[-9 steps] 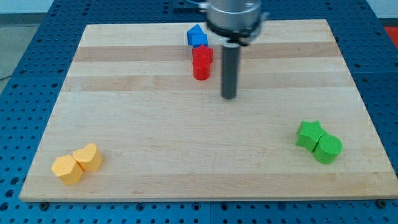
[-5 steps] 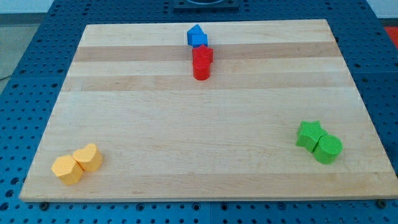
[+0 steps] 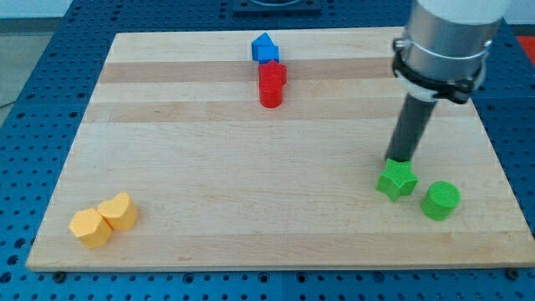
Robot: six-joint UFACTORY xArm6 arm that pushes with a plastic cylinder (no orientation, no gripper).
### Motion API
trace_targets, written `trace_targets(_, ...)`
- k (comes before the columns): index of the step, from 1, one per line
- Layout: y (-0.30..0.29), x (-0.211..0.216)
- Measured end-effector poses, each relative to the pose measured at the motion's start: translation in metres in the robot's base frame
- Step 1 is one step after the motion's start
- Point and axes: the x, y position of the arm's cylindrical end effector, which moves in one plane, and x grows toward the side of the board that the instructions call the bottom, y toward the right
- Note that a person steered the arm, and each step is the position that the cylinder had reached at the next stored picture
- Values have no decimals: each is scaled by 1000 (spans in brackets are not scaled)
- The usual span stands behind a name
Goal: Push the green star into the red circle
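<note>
Camera view: my tip (image 3: pixel 400 159) touches green star (image 3: pixel 396 180) at its top edge; green circle (image 3: pixel 440 201) just right; red circle (image 3: pixel 270 94) well apart; no jaws on rod.

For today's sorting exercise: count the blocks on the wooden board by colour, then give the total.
Blue: 2, the blue triangle and the blue cube
Red: 2, the red star and the red circle
Green: 2, the green star and the green circle
Yellow: 2, the yellow heart and the yellow hexagon
Total: 8
</note>
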Motion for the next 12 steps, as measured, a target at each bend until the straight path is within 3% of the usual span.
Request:
trace_targets(2,108,45)
trace_targets(3,118,75)
trace_targets(4,100,83)
trace_targets(5,19,73)
trace_targets(7,-94,18)
trace_targets(10,-76,29)
trace_targets(12,-128,-15)
